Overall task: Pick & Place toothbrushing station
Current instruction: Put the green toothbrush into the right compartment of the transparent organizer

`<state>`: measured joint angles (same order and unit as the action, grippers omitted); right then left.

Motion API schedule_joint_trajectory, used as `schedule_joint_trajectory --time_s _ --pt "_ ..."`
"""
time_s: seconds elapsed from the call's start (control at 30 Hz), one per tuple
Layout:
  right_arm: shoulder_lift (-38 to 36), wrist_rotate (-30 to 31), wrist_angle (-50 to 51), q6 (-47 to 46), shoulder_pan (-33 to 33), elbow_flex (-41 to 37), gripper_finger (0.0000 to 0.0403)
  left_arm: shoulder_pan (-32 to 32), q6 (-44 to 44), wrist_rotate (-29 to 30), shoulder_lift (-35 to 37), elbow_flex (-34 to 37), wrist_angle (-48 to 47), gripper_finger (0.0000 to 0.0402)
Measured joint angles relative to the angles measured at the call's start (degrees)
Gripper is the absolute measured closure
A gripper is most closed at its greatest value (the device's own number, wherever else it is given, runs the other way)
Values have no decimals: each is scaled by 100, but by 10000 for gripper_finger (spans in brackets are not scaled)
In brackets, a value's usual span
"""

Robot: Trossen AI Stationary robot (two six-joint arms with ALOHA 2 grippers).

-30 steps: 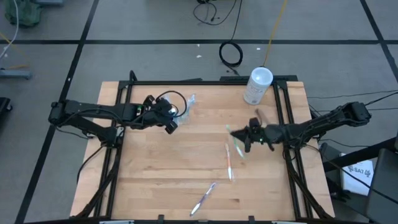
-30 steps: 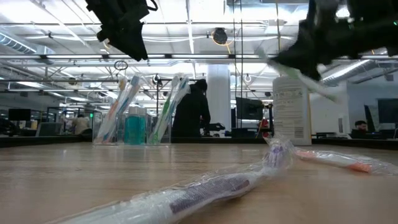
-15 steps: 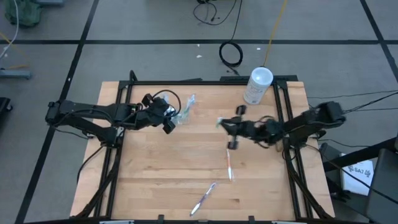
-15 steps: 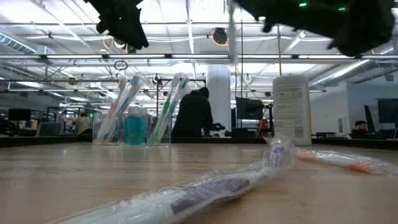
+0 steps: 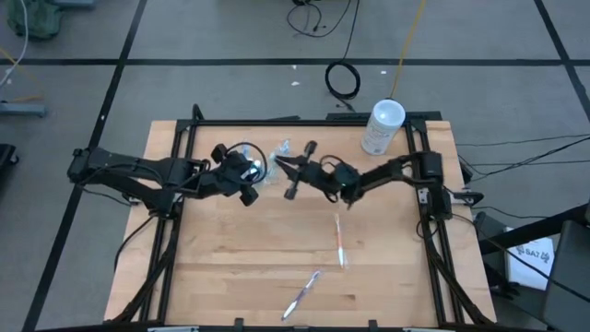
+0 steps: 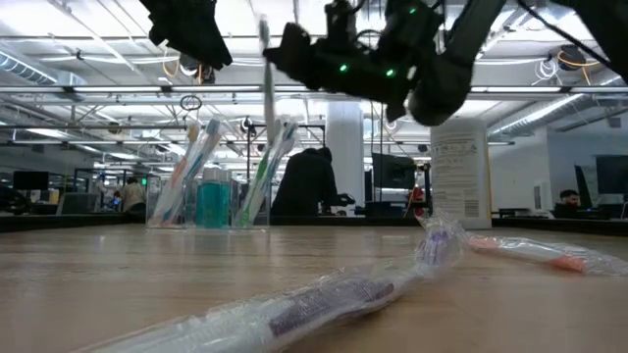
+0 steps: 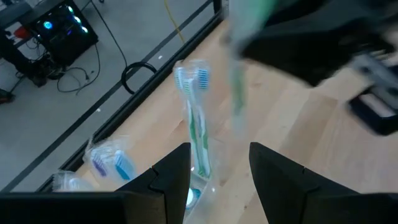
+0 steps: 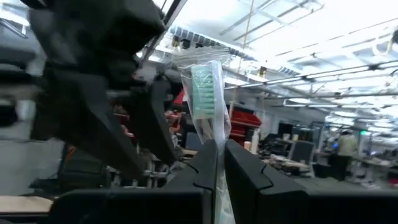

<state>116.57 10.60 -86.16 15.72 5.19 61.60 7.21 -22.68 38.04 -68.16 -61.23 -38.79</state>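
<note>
On the far left we see the left hand hovering above the table, its fingers standing apart and holding nothing. Just in front of those fingers, and slightly below them, stands the toothbrushing station, a small clear cup on the wood with toothbrushes upright inside it; in the low view the same cup sits directly beneath that hand. A few wrapped toothbrushes stand in another cup close by.

Moving right, we find the right hand reached across to the cup's other side, close to the left hand but not touching it. Its fingers are pressed together on a wrapped green toothbrush, which stands upright, bristle end up, above the cup.

Further right, behind this arm, a white canister stands at the table's far edge. Nearer us than the right hand, two more wrapped toothbrushes lie loose on the wood, well apart from both hands.
</note>
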Motion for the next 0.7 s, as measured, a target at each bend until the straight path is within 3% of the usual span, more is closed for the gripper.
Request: schedule_joint_trajectory --time_s 0.2,0.47,0.7 --pt "617 -45 -13 -397 283 563 390 127 -6 14 0 0 -4 231" --pt "975 -6 19 -896 528 555 390 266 -2 101 0 0 -55 231" --pt "993 -36 1151 -1214 599 555 390 270 121 101 0 0 -71 231"
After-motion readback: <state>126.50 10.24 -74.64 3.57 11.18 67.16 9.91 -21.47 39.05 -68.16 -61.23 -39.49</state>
